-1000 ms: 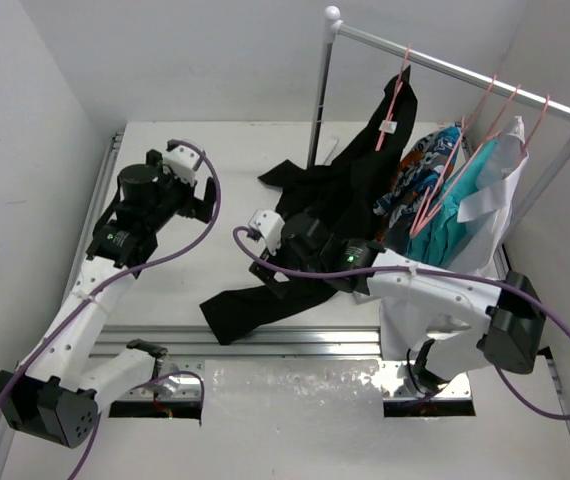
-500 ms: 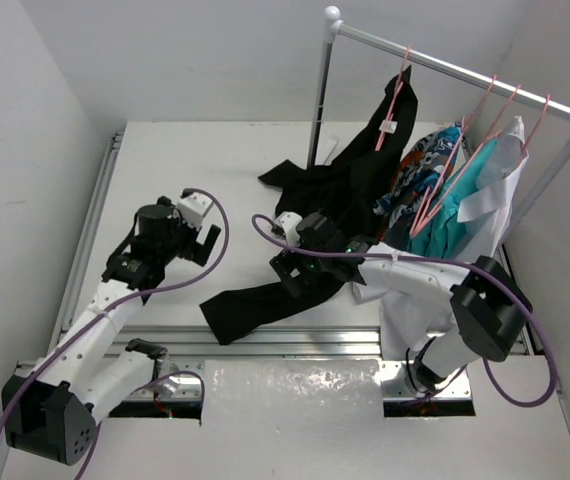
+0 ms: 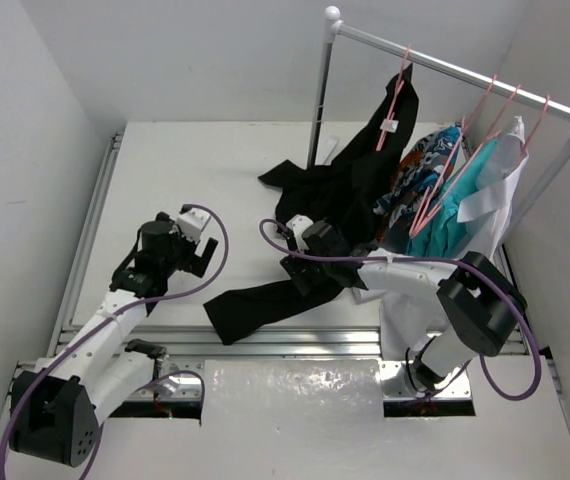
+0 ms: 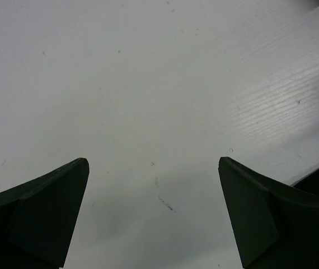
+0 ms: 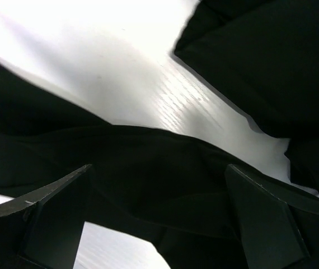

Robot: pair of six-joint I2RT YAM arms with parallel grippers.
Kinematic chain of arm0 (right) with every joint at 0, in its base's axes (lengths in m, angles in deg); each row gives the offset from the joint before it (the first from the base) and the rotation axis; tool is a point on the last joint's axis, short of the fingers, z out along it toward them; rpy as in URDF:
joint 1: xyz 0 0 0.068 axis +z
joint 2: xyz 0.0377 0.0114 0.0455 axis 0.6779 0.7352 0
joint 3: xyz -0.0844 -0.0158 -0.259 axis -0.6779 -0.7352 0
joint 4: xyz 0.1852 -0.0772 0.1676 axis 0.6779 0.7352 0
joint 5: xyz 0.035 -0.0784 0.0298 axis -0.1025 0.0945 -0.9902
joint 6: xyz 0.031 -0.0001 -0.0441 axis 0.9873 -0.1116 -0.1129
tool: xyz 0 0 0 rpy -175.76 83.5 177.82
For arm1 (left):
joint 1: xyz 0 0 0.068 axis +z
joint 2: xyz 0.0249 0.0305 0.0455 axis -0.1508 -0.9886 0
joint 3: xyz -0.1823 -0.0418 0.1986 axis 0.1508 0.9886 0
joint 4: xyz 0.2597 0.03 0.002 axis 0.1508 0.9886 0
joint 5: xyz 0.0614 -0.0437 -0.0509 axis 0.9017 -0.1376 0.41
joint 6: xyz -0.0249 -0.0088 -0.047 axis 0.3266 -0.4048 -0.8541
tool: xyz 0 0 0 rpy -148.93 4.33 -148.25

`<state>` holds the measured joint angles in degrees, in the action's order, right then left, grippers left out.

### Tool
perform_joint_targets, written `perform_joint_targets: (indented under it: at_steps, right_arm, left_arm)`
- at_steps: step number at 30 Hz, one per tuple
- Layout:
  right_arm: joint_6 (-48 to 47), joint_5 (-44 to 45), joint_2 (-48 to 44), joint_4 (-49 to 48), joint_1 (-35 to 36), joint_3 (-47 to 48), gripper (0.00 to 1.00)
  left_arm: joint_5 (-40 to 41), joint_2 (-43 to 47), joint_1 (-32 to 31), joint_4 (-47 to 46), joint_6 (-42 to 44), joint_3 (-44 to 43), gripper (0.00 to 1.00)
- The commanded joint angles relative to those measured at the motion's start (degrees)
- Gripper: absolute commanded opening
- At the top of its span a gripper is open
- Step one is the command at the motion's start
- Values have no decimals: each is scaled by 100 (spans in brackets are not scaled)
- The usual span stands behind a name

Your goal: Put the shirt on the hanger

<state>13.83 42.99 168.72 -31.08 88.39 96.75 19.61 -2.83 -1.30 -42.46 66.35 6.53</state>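
The black shirt (image 3: 340, 190) hangs by its neck from the pink hanger (image 3: 396, 95) at the left end of the rack, its white label (image 3: 388, 126) showing. Its body and a long sleeve (image 3: 250, 305) trail down onto the white table (image 3: 195, 160). My right gripper (image 3: 300, 270) is open and low over the cloth near the sleeve; in the right wrist view its jaws (image 5: 156, 218) straddle a black fold (image 5: 148, 162) without closing. My left gripper (image 3: 198, 260) is open and empty over bare table (image 4: 148, 84), left of the sleeve.
The rack rail (image 3: 465, 72) also carries pink hangers with a blue-orange patterned garment (image 3: 420, 170), a teal one (image 3: 463, 215) and a white one (image 3: 493, 185). The rack post (image 3: 317, 100) stands behind the shirt. A metal rail (image 3: 295, 340) runs along the near edge.
My left arm has drawn back toward the near edge, gripper still open. My right gripper has shifted a little right over the shirt, and the arm has folded in closer.
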Motion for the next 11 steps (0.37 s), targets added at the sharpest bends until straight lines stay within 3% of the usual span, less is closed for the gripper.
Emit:
perform_joint_targets:
  at_steps: [1,11]
  right_arm:
    - [174,237,-99,-403,-54,-32,99]
    - [263,308,-239,-639,-54,-172,99]
  left_arm:
    - [-48,117,110,-571,-9,143,99]
    - [-48,11,128,-607,-44,162,99]
